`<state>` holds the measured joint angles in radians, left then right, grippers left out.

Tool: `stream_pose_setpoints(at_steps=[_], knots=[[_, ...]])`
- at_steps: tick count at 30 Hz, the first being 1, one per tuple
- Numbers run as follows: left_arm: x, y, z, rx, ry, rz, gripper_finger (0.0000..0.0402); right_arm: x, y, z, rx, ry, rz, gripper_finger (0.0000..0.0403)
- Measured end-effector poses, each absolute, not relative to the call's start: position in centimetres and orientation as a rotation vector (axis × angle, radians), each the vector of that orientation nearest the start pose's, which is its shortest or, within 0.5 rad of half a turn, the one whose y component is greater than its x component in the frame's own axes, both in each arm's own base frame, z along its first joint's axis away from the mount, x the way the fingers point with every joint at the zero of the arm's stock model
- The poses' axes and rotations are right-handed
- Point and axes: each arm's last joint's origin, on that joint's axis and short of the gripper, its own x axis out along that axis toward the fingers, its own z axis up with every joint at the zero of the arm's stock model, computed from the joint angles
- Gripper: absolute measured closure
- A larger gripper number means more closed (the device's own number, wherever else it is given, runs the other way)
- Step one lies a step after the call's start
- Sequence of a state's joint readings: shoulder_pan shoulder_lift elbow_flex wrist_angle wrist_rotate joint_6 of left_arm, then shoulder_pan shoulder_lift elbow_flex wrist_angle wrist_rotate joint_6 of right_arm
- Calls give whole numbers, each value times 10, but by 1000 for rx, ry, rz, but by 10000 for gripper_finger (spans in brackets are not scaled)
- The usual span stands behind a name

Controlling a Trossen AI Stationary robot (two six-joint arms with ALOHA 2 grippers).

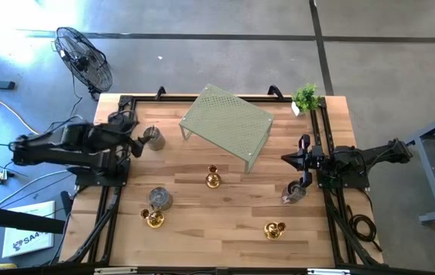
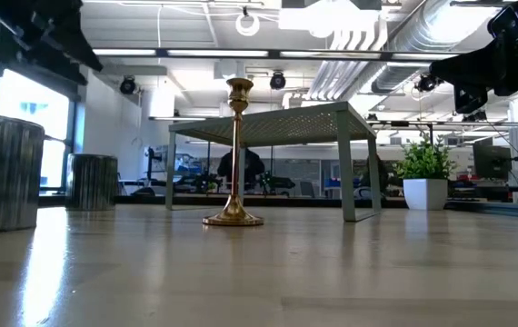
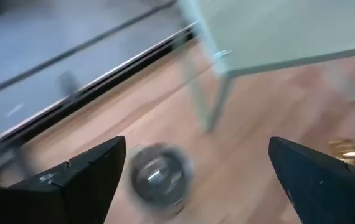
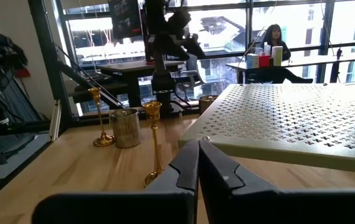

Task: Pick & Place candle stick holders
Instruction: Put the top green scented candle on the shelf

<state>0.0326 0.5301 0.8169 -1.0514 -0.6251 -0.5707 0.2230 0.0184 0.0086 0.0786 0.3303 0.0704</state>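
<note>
From above, the left tool (image 1: 140,142) stands wide open at the left rear of the wooden counter (image 1: 225,221), just beside a squat grey-silver metal cup holder (image 1: 154,137). A second grey cup (image 1: 159,198) sits nearer the front, next to a shiny gold candlestick (image 1: 154,218). Two more gold holders (image 1: 213,179) (image 1: 275,229) stand mid-counter and front right. The pale green perforated metal rack (image 1: 227,124) occupies the rear centre. The right tool (image 1: 300,156) is shut and empty at the right edge.

At counter level, a tall gold candlestick (image 2: 234,156) stands upright before the rack (image 2: 277,123).

The left wrist view shows spread fingers (image 3: 81,177) flanking the grey cup (image 3: 157,177).

The right wrist view shows closed fingers (image 4: 199,168) facing the rack (image 4: 296,124).
</note>
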Motion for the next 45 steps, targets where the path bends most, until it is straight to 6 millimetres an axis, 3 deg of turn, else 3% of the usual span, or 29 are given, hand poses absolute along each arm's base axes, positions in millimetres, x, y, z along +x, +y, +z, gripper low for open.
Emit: stream_pose_setpoints(at_steps=[5,11,18,22,30,38,45], knots=[[92,21,329,-462,657,1022,14,96,12,173,89,-70,-105,401],[128,19,343,-508,944,1074,14,96,12,172,89,-70,-105,399],[168,36,329,-401,1353,790,14,96,12,172,89,-70,-105,401],[164,65,325,-459,1388,861,14,96,12,172,89,-70,-105,398],[148,117,322,-732,1202,1010,14,96,12,172,89,-70,-105,402],[144,124,271,-826,1290,858,14,96,12,172,89,-70,-105,398],[145,126,249,-755,1297,855,14,96,12,172,89,-70,-105,402]])
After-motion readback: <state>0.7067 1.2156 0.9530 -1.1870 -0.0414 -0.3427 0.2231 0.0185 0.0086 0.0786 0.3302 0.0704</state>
